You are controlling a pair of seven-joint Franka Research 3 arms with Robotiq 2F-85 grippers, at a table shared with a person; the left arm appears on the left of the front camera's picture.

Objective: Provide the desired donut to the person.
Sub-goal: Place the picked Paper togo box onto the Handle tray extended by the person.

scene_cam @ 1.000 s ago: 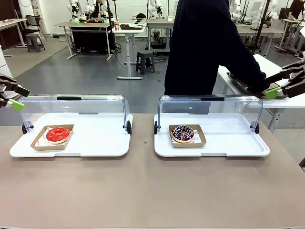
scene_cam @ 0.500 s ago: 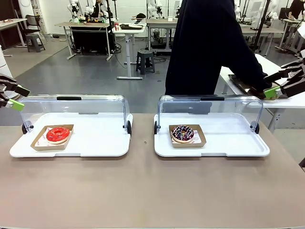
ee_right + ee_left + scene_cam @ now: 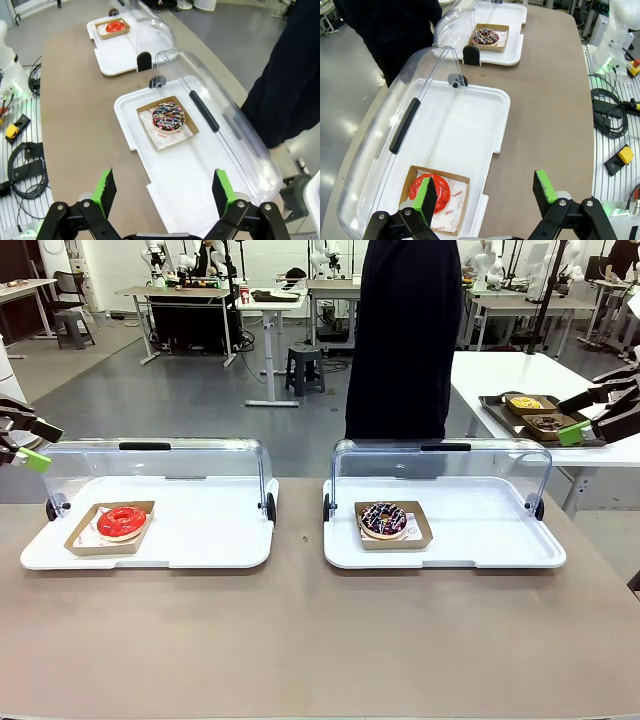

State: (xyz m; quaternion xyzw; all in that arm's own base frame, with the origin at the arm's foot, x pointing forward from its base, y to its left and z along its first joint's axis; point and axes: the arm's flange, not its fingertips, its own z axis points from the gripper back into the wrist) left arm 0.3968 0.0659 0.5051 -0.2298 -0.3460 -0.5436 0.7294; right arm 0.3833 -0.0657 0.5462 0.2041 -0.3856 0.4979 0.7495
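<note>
A red-glazed donut lies in a cardboard tray inside the left white case, whose clear lid stands raised. A chocolate donut with sprinkles lies in its cardboard tray in the right case, lid also up. The person in a dark top stands upright behind the right case. My left gripper hovers open at the far left edge, above the red donut in its wrist view. My right gripper hangs open at the far right, away from the chocolate donut.
A side table at the right back carries a dark tray with two more donuts. The brown table is bare in front of both cases. Cables and control boxes lie off the table's side.
The person has pulled the arm back from the side tray at the right and now stands straight. Both grippers stay where they were, open.
</note>
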